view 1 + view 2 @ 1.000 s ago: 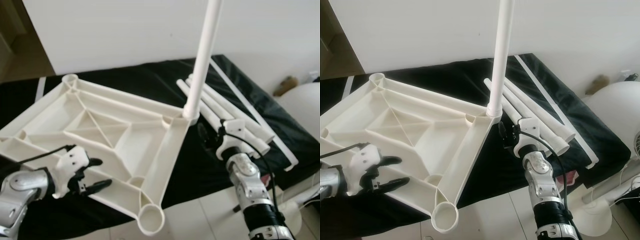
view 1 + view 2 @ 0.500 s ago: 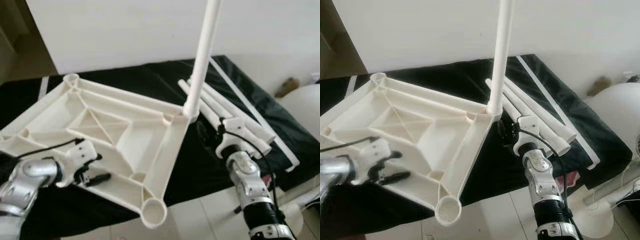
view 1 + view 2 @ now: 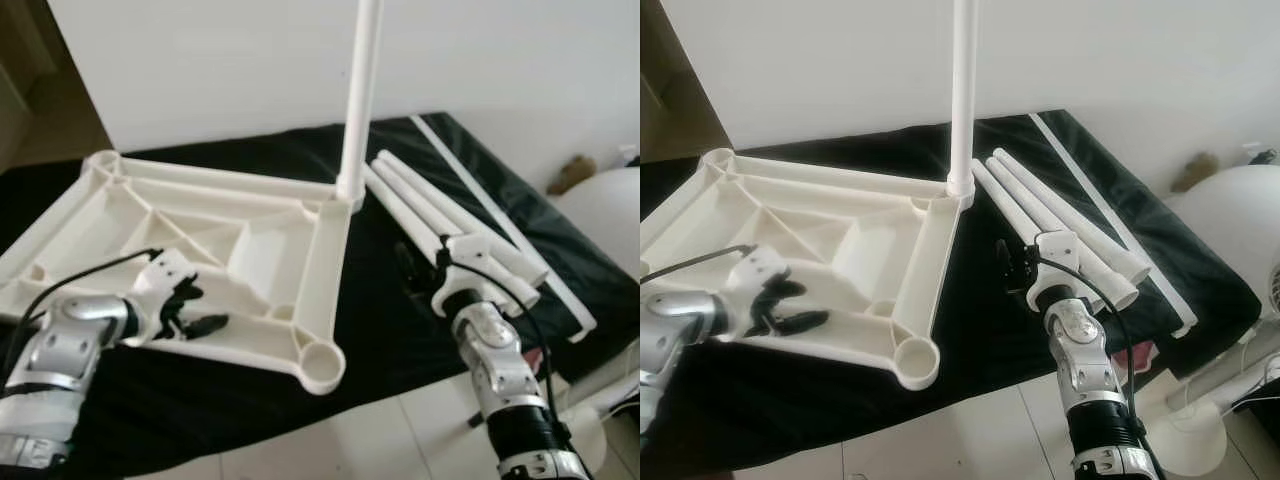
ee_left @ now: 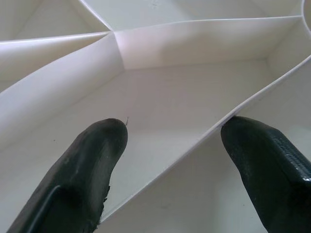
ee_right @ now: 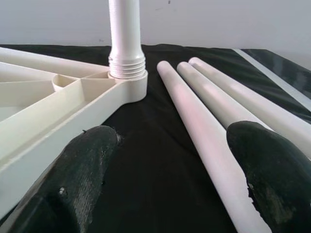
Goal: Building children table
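The white ribbed tabletop (image 3: 250,250) lies upside down on the black cloth. One white leg (image 3: 358,100) stands upright in its far right corner socket. The near corner socket (image 3: 322,365) holds nothing. Three loose legs (image 3: 440,215) lie side by side to the right. My left gripper (image 3: 195,310) is open over the tabletop's near left part, its fingers astride a thin rib (image 4: 204,141). Low over the cloth, my right gripper (image 5: 165,160) is open between the tabletop's edge and the nearest loose leg (image 5: 204,126).
A long white strip (image 3: 500,215) runs along the cloth's right side. A white rounded object (image 3: 610,215) and a small brown thing (image 3: 572,172) sit beyond it. Pale tiled floor (image 3: 400,440) lies below the cloth's near edge, with a white wall behind.
The tabletop has swung left while lying flat, its leg still standing upright. My left gripper has moved in over the ribs. The right gripper has stayed put.
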Robot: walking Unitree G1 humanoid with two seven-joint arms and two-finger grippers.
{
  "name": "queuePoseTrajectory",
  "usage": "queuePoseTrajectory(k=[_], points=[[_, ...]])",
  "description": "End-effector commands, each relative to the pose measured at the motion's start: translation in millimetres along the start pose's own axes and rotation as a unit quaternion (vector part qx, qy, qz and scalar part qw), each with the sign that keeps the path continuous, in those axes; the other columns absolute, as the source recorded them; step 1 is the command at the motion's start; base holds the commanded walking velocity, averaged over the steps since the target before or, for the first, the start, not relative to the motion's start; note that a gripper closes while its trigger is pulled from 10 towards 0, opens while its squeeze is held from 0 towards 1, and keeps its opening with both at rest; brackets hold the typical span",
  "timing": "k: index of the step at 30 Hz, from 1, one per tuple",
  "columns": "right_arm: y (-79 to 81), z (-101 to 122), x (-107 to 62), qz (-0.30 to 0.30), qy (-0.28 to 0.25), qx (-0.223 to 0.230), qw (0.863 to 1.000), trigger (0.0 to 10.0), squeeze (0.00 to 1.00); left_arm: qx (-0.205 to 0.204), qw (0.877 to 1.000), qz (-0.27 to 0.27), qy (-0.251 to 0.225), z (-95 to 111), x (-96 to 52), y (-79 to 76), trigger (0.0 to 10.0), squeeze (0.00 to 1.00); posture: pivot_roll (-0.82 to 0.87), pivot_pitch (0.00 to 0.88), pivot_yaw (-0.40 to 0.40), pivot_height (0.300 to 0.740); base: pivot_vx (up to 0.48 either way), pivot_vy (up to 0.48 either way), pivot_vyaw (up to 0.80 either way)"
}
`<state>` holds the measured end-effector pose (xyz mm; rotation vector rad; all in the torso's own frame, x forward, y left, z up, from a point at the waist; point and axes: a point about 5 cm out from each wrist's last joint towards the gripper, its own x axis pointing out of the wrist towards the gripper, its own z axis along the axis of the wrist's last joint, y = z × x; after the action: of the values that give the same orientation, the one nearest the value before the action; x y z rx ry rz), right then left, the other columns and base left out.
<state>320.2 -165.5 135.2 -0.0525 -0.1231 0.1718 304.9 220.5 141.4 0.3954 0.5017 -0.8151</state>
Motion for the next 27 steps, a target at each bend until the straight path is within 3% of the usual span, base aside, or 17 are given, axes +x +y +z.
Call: queuePoseTrajectory(k=[1,2,3,5,8,12,14,16,18,24,27], points=[[1.4,1,2.2,0.001,0.002,0.005,1.0,10.0,0.0,-0.011,0.989,0.15,0.008,-4,10.7,-0.3,10.0,0.0,0.02,0.055,-0.001,0.74,0.0,0.0,0.0],[1.4,1,2.2,0.001,0.002,0.005,1.0,10.0,0.0,-0.011,0.989,0.15,0.008,-4,10.7,-0.3,10.0,0.0,0.02,0.055,-0.001,0.74,0.0,0.0,0.0],[1.5,1,2.5,0.0,0.001,0.005,1.0,10.0,0.0,-0.002,0.994,0.11,-0.008,2,14.9,-12.7,10.0,0.0,0.01,0.055,0.001,0.74,0.0,0.0,0.0],[1.3,2,2.5,-0.001,0.001,0.005,1.0,10.0,0.0,0.002,0.997,0.077,-0.021,9,20.8,-24.8,10.0,0.0,0.01,0.055,0.003,0.74,0.0,0.0,0.0],[0.9,2,2.4,-0.002,0.001,0.005,1.0,10.0,0.0,-0.004,0.997,0.07,-0.023,12,24.3,-28.5,10.0,0.0,0.01,0.056,0.005,0.74,0.0,0.0,0.0],[1.9,1,2.4,-0.004,0.001,0.007,1.0,10.0,0.0,0.013,0.998,0.002,-0.06,27,24.8,-48.4,10.0,0.0,0.02,0.056,0.009,0.74,0.0,0.0,0.0],[2.3,1,2.7,-0.004,0.001,0.008,1.0,10.0,0.0,0.022,0.998,-0.007,-0.062,28,21.9,-48.0,10.0,0.0,0.02,0.054,0.01,0.74,0.0,0.0,0.0],[2.8,1,3.4,-0.004,0.0,0.009,1.0,10.0,0.0,0.036,0.995,-0.027,-0.092,31,6.8,-42.6,10.0,0.0,0.02,0.053,0.011,0.74,0.0,0.0,0.0],[2.5,1,3.5,-0.004,0.0,0.009,1.0,10.0,0.0,0.039,0.994,-0.026,-0.1,31,1.5,-37.5,10.0,0.0,0.02,0.053,0.011,0.74,0.0,0.0,0.0],[1.3,3,3.5,-0.007,-0.008,0.01,1.0,10.0,0.0,0.021,0.994,0.012,-0.111,29,-9.4,-15.5,10.0,0.0,0.02,0.051,0.011,0.74,0.0,0.0,0.0],[3.0,3,2.9,-0.004,-0.008,0.013,1.0,10.0,0.0,0.027,0.994,0.048,-0.092,21,-12.2,-3.6,10.0,0.0,0.02,0.05,0.013,0.74,0.0,0.0,0.0]])
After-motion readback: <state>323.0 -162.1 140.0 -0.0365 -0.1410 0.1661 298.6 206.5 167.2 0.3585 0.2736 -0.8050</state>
